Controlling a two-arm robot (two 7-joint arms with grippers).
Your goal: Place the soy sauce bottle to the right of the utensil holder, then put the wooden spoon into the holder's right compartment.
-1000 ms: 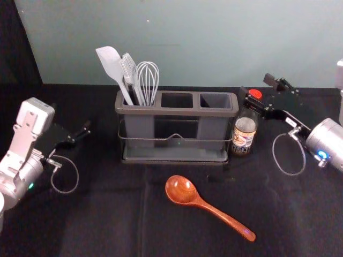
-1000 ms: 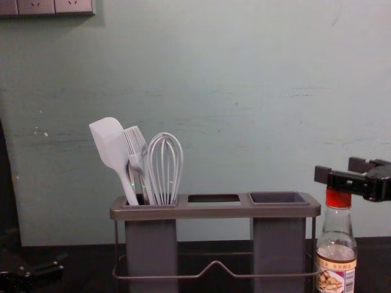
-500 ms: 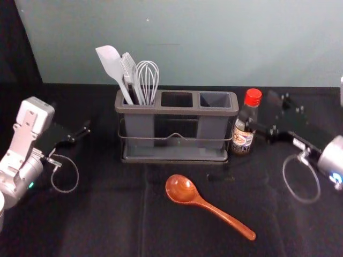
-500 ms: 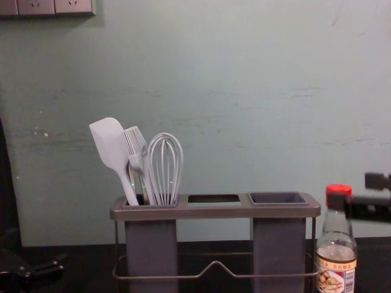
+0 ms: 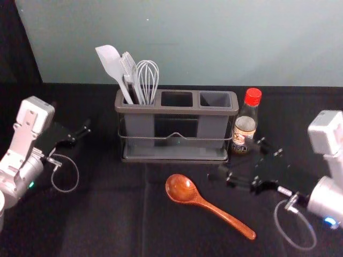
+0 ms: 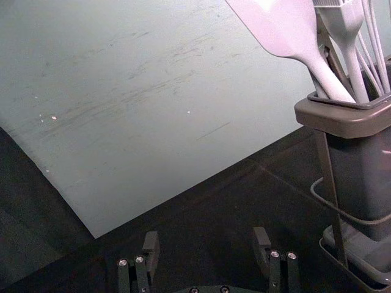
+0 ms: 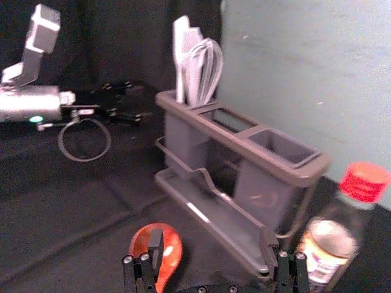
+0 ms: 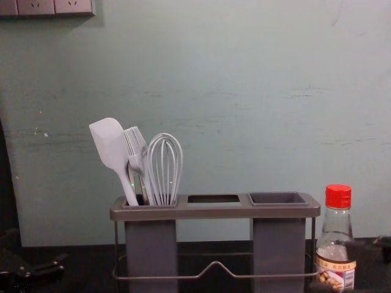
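Bottoms of soy sauce bottle [image 8: 333, 251] and utensil holder [image 8: 214, 212] cut off in chest view

Red-capped soy sauce bottle [image 5: 245, 126] upright right of grey utensil holder [image 5: 177, 111], wooden spoon [image 5: 182, 190] in front

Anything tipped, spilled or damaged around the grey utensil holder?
Nothing stands out. Red-capped glass soy sauce bottle stands upright right of the three-slot holder, no spill or damage visible; reddish-brown wooden spoon lies on the black cloth.
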